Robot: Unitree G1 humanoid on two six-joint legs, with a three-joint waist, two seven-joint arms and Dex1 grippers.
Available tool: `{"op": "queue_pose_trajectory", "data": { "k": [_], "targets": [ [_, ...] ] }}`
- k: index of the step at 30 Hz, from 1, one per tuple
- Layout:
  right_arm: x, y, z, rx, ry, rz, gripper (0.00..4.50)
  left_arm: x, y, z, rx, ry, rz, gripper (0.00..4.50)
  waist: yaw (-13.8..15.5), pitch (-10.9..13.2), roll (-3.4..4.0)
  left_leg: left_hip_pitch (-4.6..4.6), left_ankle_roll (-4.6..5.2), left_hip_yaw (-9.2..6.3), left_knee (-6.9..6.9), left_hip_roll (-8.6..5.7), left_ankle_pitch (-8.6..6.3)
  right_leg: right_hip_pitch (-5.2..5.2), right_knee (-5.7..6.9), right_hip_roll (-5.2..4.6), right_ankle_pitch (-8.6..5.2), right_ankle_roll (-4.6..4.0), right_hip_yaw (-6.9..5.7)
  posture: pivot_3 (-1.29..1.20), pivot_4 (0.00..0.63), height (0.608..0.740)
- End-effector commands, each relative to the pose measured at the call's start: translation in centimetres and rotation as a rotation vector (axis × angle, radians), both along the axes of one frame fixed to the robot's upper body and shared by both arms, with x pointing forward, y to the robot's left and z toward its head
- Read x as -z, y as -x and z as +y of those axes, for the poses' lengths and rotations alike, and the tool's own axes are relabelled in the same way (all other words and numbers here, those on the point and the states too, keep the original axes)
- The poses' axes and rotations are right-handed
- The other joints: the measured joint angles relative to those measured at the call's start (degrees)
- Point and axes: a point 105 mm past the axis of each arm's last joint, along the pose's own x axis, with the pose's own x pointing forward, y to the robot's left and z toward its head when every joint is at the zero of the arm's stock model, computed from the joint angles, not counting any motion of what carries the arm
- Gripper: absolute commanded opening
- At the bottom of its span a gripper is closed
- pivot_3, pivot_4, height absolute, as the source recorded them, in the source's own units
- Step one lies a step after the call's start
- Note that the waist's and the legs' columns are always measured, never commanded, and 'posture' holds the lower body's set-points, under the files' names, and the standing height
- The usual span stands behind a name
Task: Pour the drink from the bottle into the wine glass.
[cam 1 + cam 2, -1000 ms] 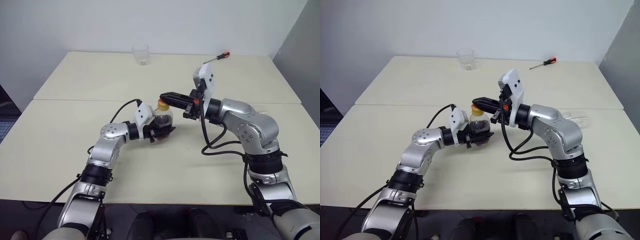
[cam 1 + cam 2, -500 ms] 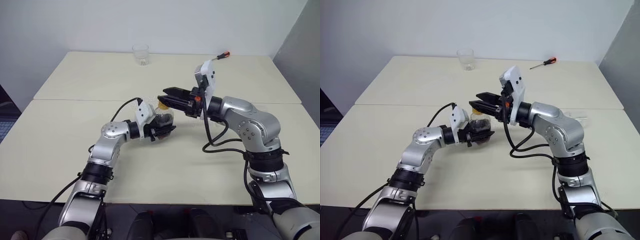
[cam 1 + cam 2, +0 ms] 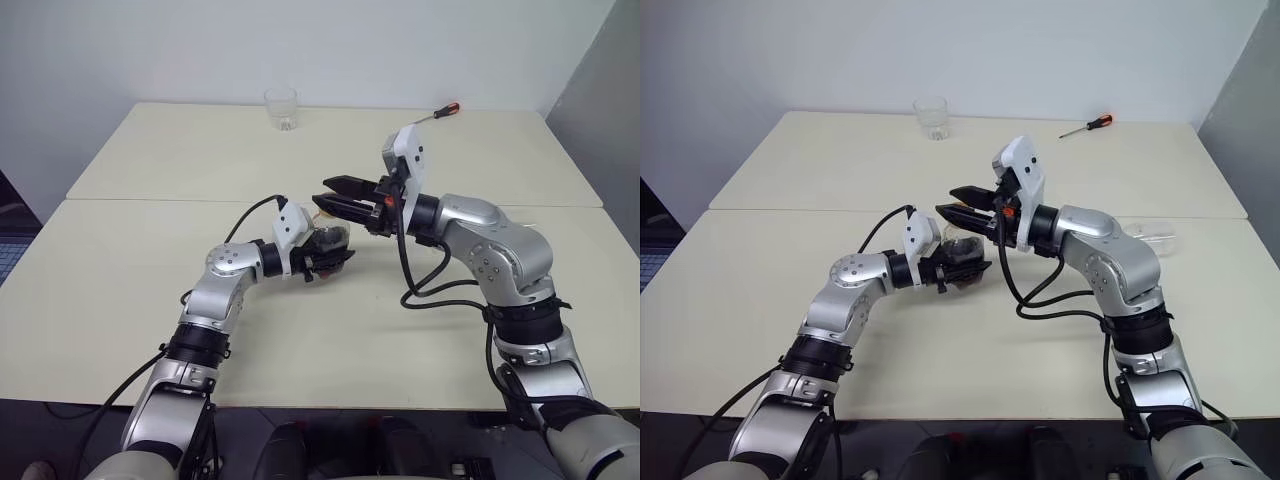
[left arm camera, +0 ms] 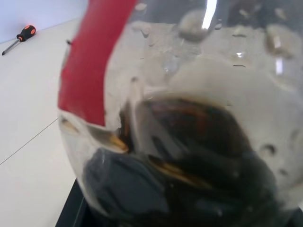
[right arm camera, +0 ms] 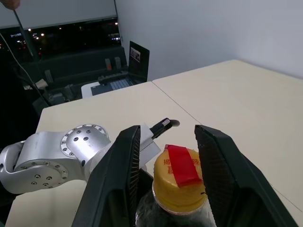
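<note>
Bottle (image 3: 327, 240) sits mid-surface, pinched by left end effector (image 3: 332, 262), whose black fingers clamp its rounded lower body; from the head views can't tell if the base touches the cream surface (image 3: 150, 260) or hangs just above it. Drink (image 4: 199, 156) fills the lower part of the bottle, dark brown, w/ droplets on the clear wall above it. Yellow cap (image 5: 180, 182) w/ red tape strip still on.

Right end effector (image 3: 336, 194) reaches in from the right at cap height, pointing toward robot's left. Its fingers (image 5: 118, 175) are spread apart, one on each side of the cap, gaps visible on both sides in right wrist view, so not gripping.

Wine glass (image 3: 1148, 234) appears to be the clear object lying behind the right arm, near the surface's right edge, mostly hidden; can't tell more. Clear tumbler (image 3: 281, 109) stands upright at far edge, well apart from bottle. Screwdriver (image 3: 436, 113) w/ red-orange handle lies at far right of the surface.
</note>
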Motion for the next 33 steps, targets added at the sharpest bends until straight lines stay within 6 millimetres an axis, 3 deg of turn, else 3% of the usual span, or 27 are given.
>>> {"op": "queue_pose_trajectory", "data": {
  "k": [1,5,16,20,26,33],
  "targets": [
    [-0.95,0.15,0.17,-0.01,-0.021,-0.036,2.89,-2.47,-0.06,-0.41,0.021,0.019,-0.092,2.21,0.0,0.0,0.0,0.0,0.0,0.0,0.0,0.0,0.0,0.0,0.0,0.0,0.0,0.0,0.0,0.0,0.15,0.74],
    [-0.97,0.1,0.21,-0.009,-0.022,-0.038,4.21,-2.52,-0.07,-0.42,0.021,0.019,-0.093,2.21,0.0,0.01,0.01,-0.02,0.0,-0.01,0.0,0.0,0.0,-0.01,0.0,0.0,0.0,0.0,-0.01,0.0,0.15,0.74],
    [-0.99,-0.15,0.21,-0.006,-0.042,-0.017,4.21,-2.54,-0.03,-0.51,0.025,0.019,-0.095,2.21,0.0,0.01,0.02,-0.05,0.0,-0.04,0.0,0.0,0.0,-0.02,-0.01,0.0,0.0,0.0,-0.03,0.0,0.15,0.74],
    [-1.01,-0.01,0.23,-0.015,-0.051,-0.011,3.29,-2.64,-0.08,-0.58,0.026,0.02,-0.097,2.21,0.0,0.02,0.02,-0.08,0.0,-0.06,0.0,0.0,0.0,-0.04,-0.02,0.0,0.0,0.0,-0.04,0.0,0.15,0.74],
    [-1.04,-0.03,0.2,-0.016,-0.053,-0.008,1.3,-2.63,-0.08,-0.55,0.027,0.019,-0.098,2.21,0.0,0.02,0.03,-0.09,0.0,-0.07,0.01,-0.01,0.0,-0.04,-0.02,0.0,0.0,0.0,-0.05,0.0,0.15,0.74],
    [-1.07,0.61,0.41,-0.055,-0.023,-0.061,1.27,-2.71,0.46,-0.83,0.041,0.032,-0.098,2.21,0.01,0.03,0.04,-0.1,0.0,-0.07,0.01,-0.01,0.0,-0.05,-0.02,0.0,0.0,0.0,-0.05,0.0,0.15,0.74]
  ]
}}
